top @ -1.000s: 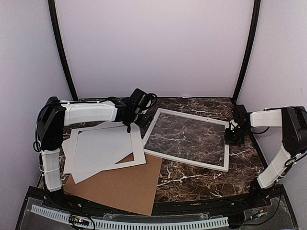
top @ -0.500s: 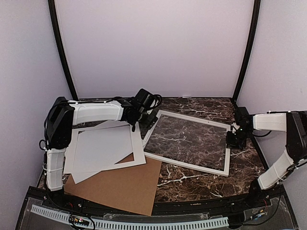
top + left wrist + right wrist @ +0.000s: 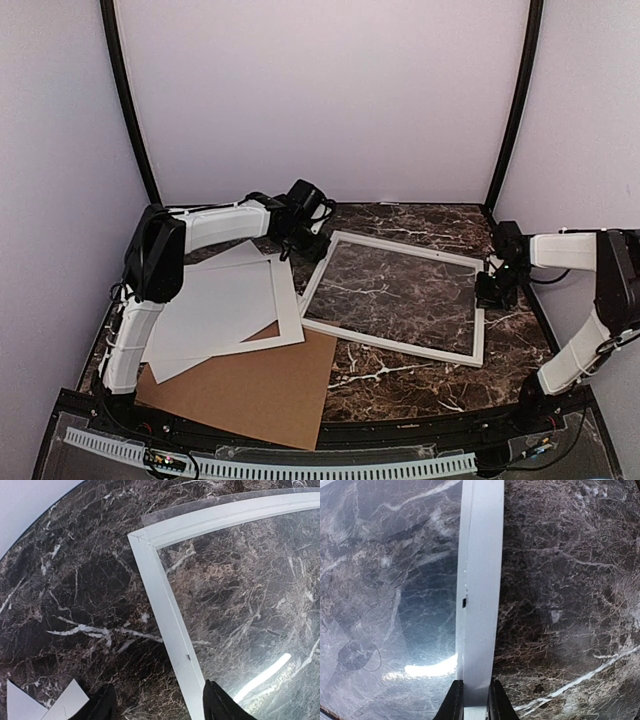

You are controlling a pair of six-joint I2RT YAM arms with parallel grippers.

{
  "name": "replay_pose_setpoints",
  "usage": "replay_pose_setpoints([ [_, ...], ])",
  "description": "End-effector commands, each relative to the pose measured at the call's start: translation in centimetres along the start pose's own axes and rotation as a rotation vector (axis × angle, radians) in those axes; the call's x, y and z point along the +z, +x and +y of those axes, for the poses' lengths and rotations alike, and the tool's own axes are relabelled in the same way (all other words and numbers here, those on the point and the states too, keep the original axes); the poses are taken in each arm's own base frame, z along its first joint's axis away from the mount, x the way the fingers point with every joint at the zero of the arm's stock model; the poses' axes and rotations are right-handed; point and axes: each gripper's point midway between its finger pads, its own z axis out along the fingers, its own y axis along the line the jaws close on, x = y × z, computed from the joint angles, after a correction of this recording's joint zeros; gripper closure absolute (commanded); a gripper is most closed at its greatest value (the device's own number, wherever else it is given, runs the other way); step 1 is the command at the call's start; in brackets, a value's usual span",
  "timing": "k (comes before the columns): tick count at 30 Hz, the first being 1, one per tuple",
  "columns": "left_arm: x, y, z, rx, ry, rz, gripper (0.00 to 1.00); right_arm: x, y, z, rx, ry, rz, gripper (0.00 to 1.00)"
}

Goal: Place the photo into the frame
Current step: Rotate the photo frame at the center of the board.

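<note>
dark brown marble veined in white covers the table (image 3: 420, 385), closed in by pale lilac walls (image 3: 320, 100) with two black poles rising at the back corners. the frame (image 3: 390, 342) lies flat on the marble right of centre, turned slightly askew, the stone showing through its clear middle. the left gripper (image 3: 300, 245) reaches across to the frame's far left corner. in the left wrist view its gripper (image 3: 160, 705) stands with the jaws apart, one finger over bare marble outside the white rail (image 3: 165, 595) and the other just inside it over the clear pane, so the rail runs between them and neither finger visibly presses on it. the right gripper (image 3: 497, 288) sits at the frame's right side. the right wrist view shows its gripper (image 3: 475, 702) pinched narrow on the white rail (image 3: 480, 555), a finger against each side of it. left of the frame, and close to its left rail, lies a wide-bordered white mat (image 3: 287, 305) on top of plain white sheets (image 3: 215, 310), whose corners stick out from under it. a brown cardboard sheet (image 3: 260, 395) lies partly beneath the pile and reaches toward the near edge of the table. all the sheets turn plain white faces up, so which of them is the photo cannot be told.
</note>
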Motion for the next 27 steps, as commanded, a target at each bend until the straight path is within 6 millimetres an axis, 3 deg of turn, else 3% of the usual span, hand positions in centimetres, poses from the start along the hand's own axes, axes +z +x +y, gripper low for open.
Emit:
replay_pose_setpoints([
  [1, 0.4, 1.0, -1.0, -0.066, 0.127, 0.075, 0.41, -0.6, -0.9, -0.3, -0.016, -0.002, -0.009, 0.94],
  [7, 0.9, 2.4, -2.4, -0.076, 0.211, 0.133, 0.44, -0.4, -1.4, -1.6, 0.004, 0.028, -0.018, 0.94],
  [17, 0.8, 3.8, -4.5, -0.127, 0.326, 0.194, 0.48, -0.5, -1.8, -1.3, 0.011, 0.014, -0.034, 0.93],
  [27, 1.0, 5.3, -5.6, -0.140, 0.361, 0.240, 0.65, -1.6, -2.5, -2.8, 0.059, 0.023, -0.070, 0.93],
])
